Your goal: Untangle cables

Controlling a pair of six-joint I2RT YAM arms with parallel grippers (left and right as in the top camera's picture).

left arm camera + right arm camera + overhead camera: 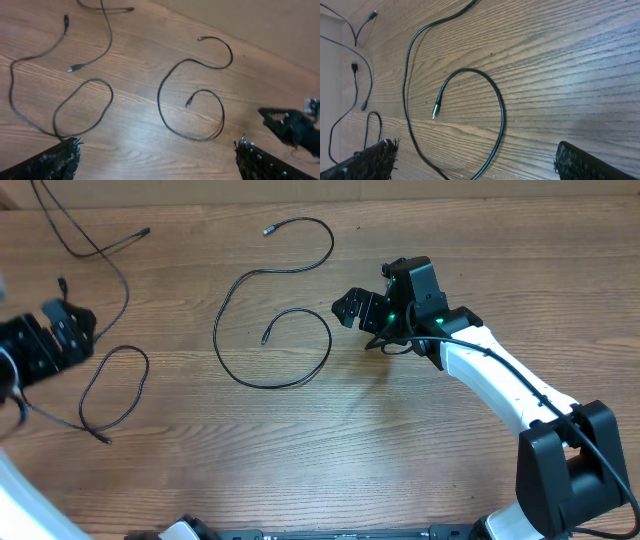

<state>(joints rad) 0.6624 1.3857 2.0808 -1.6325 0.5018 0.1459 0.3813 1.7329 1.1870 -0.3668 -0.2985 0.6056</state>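
Observation:
One thin black cable [218, 340] lies curled in the middle of the table, its plug ends at the top and inside the curl. It is apart from the others, and shows in the left wrist view as cable [160, 97] and in the right wrist view as cable [502, 111]. A second cable [145, 370] forms a loop at the left, seen also as cable [109, 97], and a third cable [122, 280] runs from the far-left corner. My left gripper [85, 330] [157, 147] hovers open beside the loop. My right gripper [360, 288] [475, 147] is open just right of the curled cable. Neither holds anything.
The wooden table [330, 440] ends at a pale wall along the back [480, 188]. The right arm [500, 380] reaches in from the front right corner. Thicker arm wiring [395, 340] hangs under the right wrist.

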